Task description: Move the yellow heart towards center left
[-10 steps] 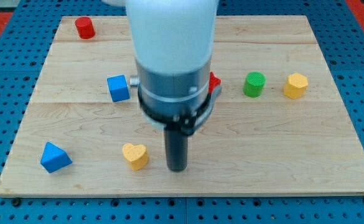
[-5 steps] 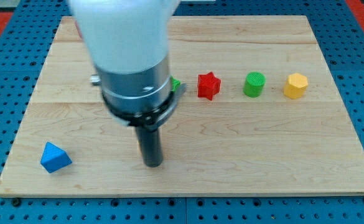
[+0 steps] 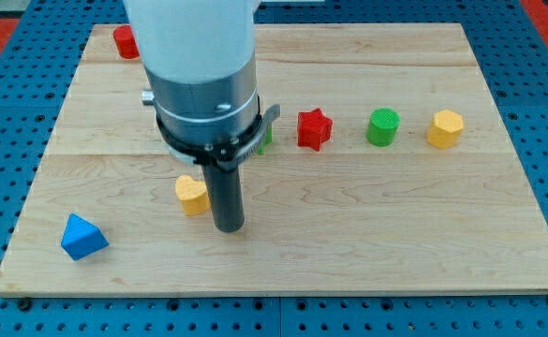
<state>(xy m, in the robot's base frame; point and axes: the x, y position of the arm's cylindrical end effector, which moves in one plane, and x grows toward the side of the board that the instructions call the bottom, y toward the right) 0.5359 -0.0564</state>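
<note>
The yellow heart (image 3: 191,195) lies on the wooden board (image 3: 395,215), left of centre and a little below the middle. My tip (image 3: 229,227) is just to the heart's right and slightly lower, close beside it or touching it. The arm's white and grey body hides the board above the tip, so the blue cube seen earlier is out of sight.
A blue triangular block (image 3: 82,236) sits at the bottom left. A red cylinder (image 3: 125,40) is at the top left. A green block (image 3: 265,137) peeks out beside the arm. A red star (image 3: 314,128), a green cylinder (image 3: 382,126) and a yellow hexagon (image 3: 445,128) line up to the right.
My tip swept left from about mid-board. The yellow heart moved left and up the view, from the bottom edge area toward the middle left.
</note>
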